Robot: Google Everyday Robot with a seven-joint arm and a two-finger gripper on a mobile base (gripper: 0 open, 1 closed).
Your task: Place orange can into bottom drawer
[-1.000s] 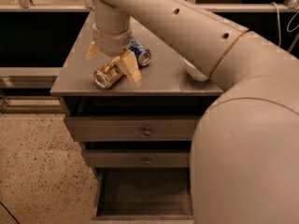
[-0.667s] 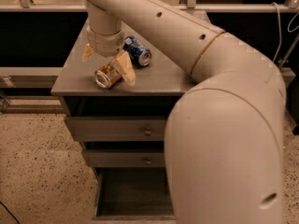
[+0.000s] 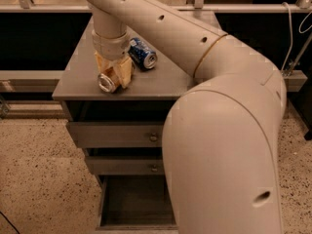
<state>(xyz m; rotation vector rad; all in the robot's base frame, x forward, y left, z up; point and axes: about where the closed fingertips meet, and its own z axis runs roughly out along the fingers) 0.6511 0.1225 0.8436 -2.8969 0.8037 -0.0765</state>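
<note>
The orange can [image 3: 106, 83] lies on its side near the front left of the grey cabinet top [image 3: 78, 77], its silver end facing me. My gripper [image 3: 114, 77] reaches down from above, and its tan fingers [image 3: 126, 70] are closing around the can's body, hiding most of it. The can still rests on the cabinet top. The bottom drawer [image 3: 139, 201] stands pulled open below, its dark inside showing nothing. My big beige arm covers the right side of the cabinet.
A blue can [image 3: 143, 53] lies on its side just right of and behind the gripper. Two shallower closed drawers with round knobs [image 3: 154, 137] sit above the open one. A speckled floor [image 3: 39, 179] lies to the left. A pale rail runs behind the cabinet.
The gripper has come lower over the orange can and its fingers are closing in around it. The arm has swung, so its elbow now fills less of the right.
</note>
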